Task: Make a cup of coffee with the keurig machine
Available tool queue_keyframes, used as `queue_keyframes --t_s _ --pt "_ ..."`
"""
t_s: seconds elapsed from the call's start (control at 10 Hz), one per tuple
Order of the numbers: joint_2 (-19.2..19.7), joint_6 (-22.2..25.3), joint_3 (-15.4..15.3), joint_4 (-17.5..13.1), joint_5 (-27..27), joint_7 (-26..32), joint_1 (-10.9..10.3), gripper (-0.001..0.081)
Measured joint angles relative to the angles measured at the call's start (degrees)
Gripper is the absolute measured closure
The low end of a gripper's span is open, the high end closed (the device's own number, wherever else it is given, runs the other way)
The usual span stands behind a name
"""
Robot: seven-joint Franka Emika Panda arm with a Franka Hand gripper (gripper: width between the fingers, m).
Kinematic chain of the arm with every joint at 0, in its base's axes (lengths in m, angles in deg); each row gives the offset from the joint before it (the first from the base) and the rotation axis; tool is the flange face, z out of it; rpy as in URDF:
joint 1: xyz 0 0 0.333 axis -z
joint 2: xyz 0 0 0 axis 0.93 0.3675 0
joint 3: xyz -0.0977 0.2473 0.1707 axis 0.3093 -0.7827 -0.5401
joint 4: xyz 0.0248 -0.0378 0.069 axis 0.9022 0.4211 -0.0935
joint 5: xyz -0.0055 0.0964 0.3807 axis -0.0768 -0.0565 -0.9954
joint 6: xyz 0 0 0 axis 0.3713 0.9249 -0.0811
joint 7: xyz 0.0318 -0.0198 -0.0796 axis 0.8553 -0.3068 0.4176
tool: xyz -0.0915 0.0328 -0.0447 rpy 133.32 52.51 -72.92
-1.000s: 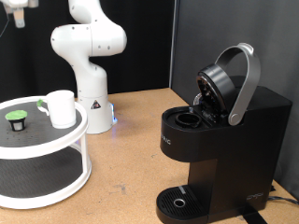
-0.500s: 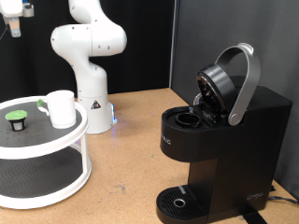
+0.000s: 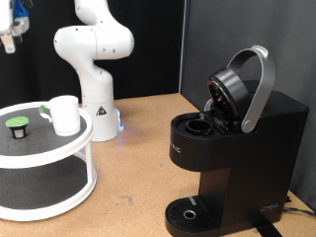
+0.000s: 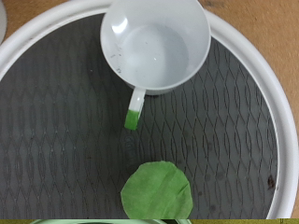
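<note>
The cup [image 3: 64, 114] sits empty on the two-tier stand [image 3: 59, 148] at the exterior view's left, pod [image 3: 17, 126] beside it. The keurig machine [image 3: 232, 148] gapes open. The gripper [image 3: 10, 39] has dropped slightly in the upper left corner — nearing the stand — jaw state I cannot tell.

A: What is carried on the stand [image 3: 59, 158]?
B: The cup [image 3: 65, 115] and, to its left, a pod [image 3: 17, 127]; the keurig machine [image 3: 232, 148] is set on the table [image 3: 133, 178], well apart, rightward.
</note>
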Motion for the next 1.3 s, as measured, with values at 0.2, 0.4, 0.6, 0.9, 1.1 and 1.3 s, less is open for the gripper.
queue_keyframes --t_s 0.2,0.4,0.6,0.9,1.1,1.3 --pt "0.3 -1.6 0.0 2.1 2.0 -2.6 1.2 0.0001" --pt "0.4 -1.9 0.0 2.6 2.7 -2.4 1.3 0.0001" --pt "0.3 -1.9 1.3 2.6 2.7 6.4 -0.1 0.0001" --pt "0.4 -5.3 4.9 3.2 2.8 21.6 -4.4 0.0001" --pt "0.4 -6.6 5.0 3.9 2.8 22.3 -4.7 0.0001" --pt "0.4 -4.7 6.0 3.8 2.9 30.1 -5.3 0.0001"
